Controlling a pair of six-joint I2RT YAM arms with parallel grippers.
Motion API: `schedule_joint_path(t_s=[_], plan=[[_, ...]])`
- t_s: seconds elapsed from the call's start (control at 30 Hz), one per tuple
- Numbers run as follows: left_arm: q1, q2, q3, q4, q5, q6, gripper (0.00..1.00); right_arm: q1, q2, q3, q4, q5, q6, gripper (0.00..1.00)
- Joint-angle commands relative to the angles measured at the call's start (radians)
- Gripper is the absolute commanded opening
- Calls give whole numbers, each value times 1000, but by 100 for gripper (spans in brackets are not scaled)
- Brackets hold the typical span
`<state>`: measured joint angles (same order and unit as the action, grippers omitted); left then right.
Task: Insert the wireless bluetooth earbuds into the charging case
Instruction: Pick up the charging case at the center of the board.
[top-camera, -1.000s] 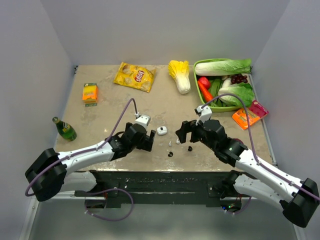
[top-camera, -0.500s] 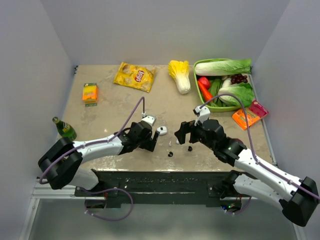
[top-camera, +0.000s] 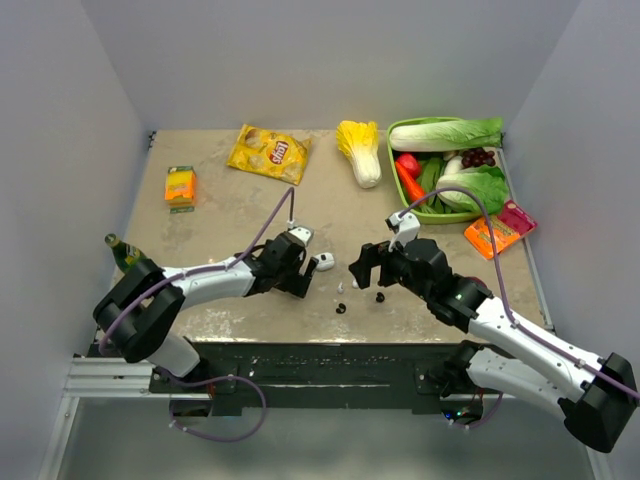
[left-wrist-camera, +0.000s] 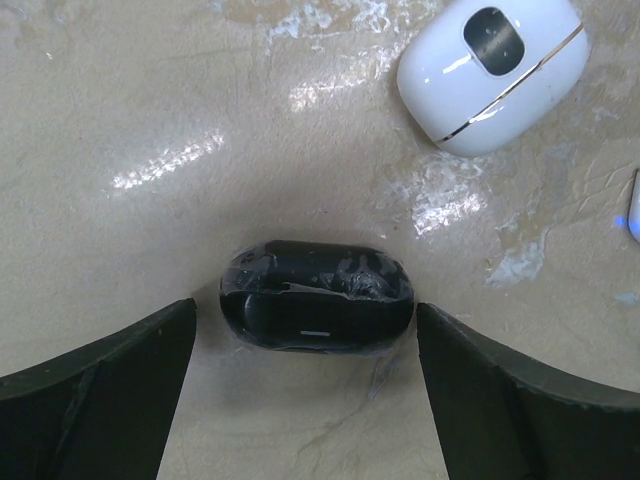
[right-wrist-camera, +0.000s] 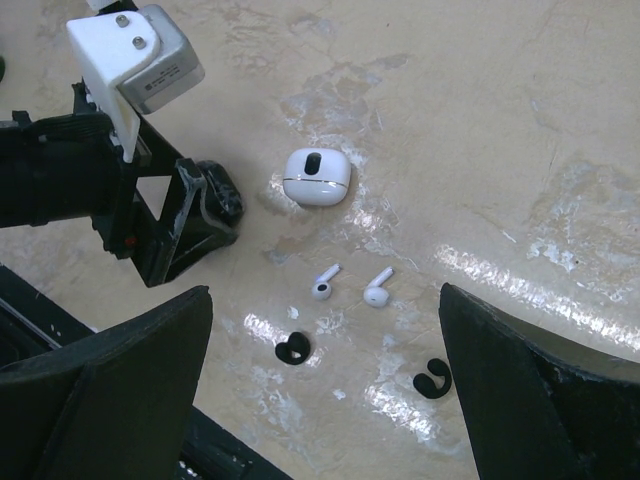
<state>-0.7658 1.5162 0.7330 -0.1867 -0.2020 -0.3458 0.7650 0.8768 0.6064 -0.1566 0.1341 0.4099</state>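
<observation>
- The left gripper (left-wrist-camera: 306, 308) sits low at the table (top-camera: 220, 215), fingers spread wide, one on each side of the black case (left-wrist-camera: 315, 305). There's a slim gap at both ends, so nothing is gripped yet.
- That black case has its lid shut. It's glossy and rounded like a pebble, with what looks like clear film on it. I'd call it light, hard and slippery, so it's best pinched low on the body, end to end, leaving the lid free to lift.
- The white case (right-wrist-camera: 316, 177) lies just beyond it, also shut, and the two are not touching.
- The right gripper (right-wrist-camera: 325, 295) hangs above the buds, spread wide and empty.
- The white buds (right-wrist-camera: 324, 285) lie side by side on bare table, on the near side of the white case.
- The black buds (right-wrist-camera: 292, 350), hook-shaped, lie nearer the front edge and apart from each other.
- All four look tiny, feather-light and smooth, so a pad landing off-centre could flick one away. I'd go for the stem on a white bud, and on a black one I'd close across its thick part.
- Room is tight here, with the two grippers near each other and the front edge close to the black buds, where a nudge may send one over.
- There's open surface further back, and the chip bag (top-camera: 268, 152) and basket (top-camera: 391, 140) are well apart.
</observation>
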Motion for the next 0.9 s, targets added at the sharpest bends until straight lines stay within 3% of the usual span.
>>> schedule_joint_path(t_s=[0.0, 0.47, 0.87], plan=[[3, 18, 39, -23, 38, 48, 95, -3, -9, 23, 37, -16, -11, 98], [0, 62, 37, -30, 41, 57, 83, -3, -19, 16, 32, -10, -10, 98], [-44, 82, 60, -108, -48, 56, 83, -3, -13, 15, 34, -8, -8, 98]])
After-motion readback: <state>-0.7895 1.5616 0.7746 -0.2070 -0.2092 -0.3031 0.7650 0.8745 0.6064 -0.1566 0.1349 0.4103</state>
